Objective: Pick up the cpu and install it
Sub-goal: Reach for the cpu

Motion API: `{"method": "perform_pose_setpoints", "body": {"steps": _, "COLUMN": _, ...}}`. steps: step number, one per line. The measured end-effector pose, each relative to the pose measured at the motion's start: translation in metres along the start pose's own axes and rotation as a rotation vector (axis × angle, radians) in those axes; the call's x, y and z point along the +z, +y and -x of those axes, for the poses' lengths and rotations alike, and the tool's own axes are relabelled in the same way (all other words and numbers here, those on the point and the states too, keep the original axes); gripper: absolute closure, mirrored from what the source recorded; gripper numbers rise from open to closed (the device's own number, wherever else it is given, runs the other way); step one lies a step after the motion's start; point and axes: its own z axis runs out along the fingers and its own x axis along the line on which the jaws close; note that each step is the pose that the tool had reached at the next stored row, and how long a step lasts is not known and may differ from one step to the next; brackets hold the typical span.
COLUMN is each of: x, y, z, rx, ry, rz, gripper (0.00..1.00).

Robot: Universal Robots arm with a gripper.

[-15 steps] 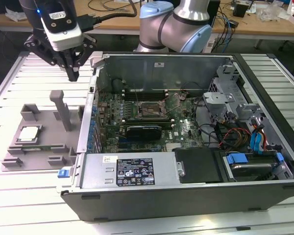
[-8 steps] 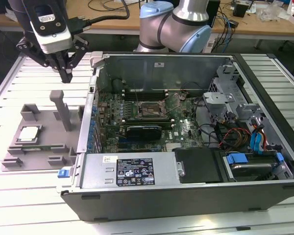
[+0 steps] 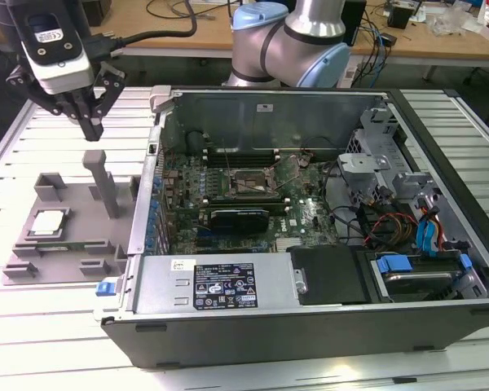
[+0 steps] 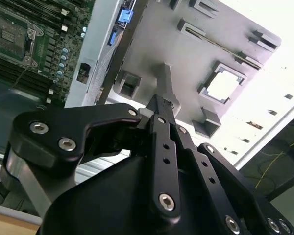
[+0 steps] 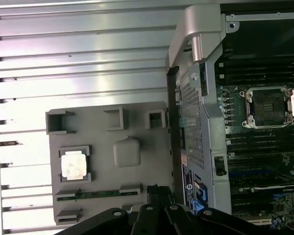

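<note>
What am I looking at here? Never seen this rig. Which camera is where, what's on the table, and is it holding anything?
It is one robot arm ending in a gripper with black fingers. The exterior view comes from a camera off the arm and takes in the whole scene. Both wrist views come from cameras riding on the arm, looking past the fingers.

On the slatted table lie a grey tray and an open computer case. The cpu, a small silvery square, sits in a recess of the tray, and an upright post stands on the tray too. The socket on the board inside the case looks empty.

The gripper hangs over the tray, just above the post, with its fingers shut and holding nothing.
</note>
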Motion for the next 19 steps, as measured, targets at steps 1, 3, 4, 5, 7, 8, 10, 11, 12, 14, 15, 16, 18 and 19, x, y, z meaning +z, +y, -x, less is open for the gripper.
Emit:
{"method": "perform_pose_setpoints", "body": {"steps": 1, "x": 0.0002, "y": -0.0001, "z": -0.0009, "rx": 0.000, "ry": 0.0000, "rz": 0.0001, "gripper": 0.89}}
{"method": "perform_pose_setpoints", "body": {"steps": 3, "x": 0.0006, "y": -0.0002, "z": -0.0027, "rx": 0.000, "ry": 0.0000, "rz": 0.0001, "gripper": 0.89}}
{"method": "perform_pose_setpoints", "body": {"steps": 4, "x": 0.0009, "y": -0.0003, "z": -0.0043, "rx": 0.000, "ry": 0.0000, "rz": 0.0001, "gripper": 0.89}}
{"method": "perform_pose_setpoints", "body": {"steps": 5, "x": 0.0011, "y": -0.0004, "z": -0.0053, "rx": 0.000, "ry": 0.0000, "rz": 0.0001, "gripper": 0.89}}
{"method": "perform_pose_setpoints", "body": {"steps": 7, "x": 0.0021, "y": -0.0008, "z": -0.0099, "rx": 0.000, "ry": 0.0000, "rz": 0.0001, "gripper": 0.89}}
{"method": "perform_pose_setpoints", "body": {"steps": 8, "x": 0.0025, "y": -0.0010, "z": -0.0117, "rx": 0.000, "ry": 0.0000, "rz": 0.0001, "gripper": 0.89}}
{"method": "perform_pose_setpoints", "body": {"steps": 10, "x": 0.0039, "y": -0.0014, "z": -0.0159, "rx": 0.000, "ry": 0.0000, "rz": 0.0000, "gripper": 0.89}}
{"method": "perform_pose_setpoints", "body": {"steps": 11, "x": 0.0048, "y": -0.0016, "z": -0.0187, "rx": 0.000, "ry": 0.0000, "rz": 0.0000, "gripper": 0.89}}
{"method": "perform_pose_setpoints", "body": {"steps": 12, "x": 0.0057, "y": -0.0018, "z": -0.0217, "rx": 0.000, "ry": 0.0000, "rz": 0.0001, "gripper": 0.89}}
{"method": "perform_pose_setpoints", "body": {"steps": 14, "x": 0.0068, "y": -0.0021, "z": -0.0245, "rx": 0.000, "ry": -0.0001, "rz": 0.0001, "gripper": 0.89}}
{"method": "perform_pose_setpoints", "body": {"steps": 15, "x": 0.0083, "y": -0.0023, "z": -0.0296, "rx": 0.000, "ry": 0.0000, "rz": 0.0000, "gripper": 0.89}}
{"method": "perform_pose_setpoints", "body": {"steps": 16, "x": 0.0091, "y": -0.0024, "z": -0.0327, "rx": 0.000, "ry": -0.0001, "rz": 0.0001, "gripper": 0.89}}
{"method": "perform_pose_setpoints", "body": {"steps": 18, "x": 0.0105, "y": -0.0027, "z": -0.0400, "rx": 0.000, "ry": 0.0000, "rz": 0.0000, "gripper": 0.89}}
{"method": "perform_pose_setpoints", "body": {"steps": 19, "x": 0.0116, "y": -0.0026, "z": -0.0447, "rx": 0.000, "ry": 0.0000, "rz": -0.0002, "gripper": 0.89}}
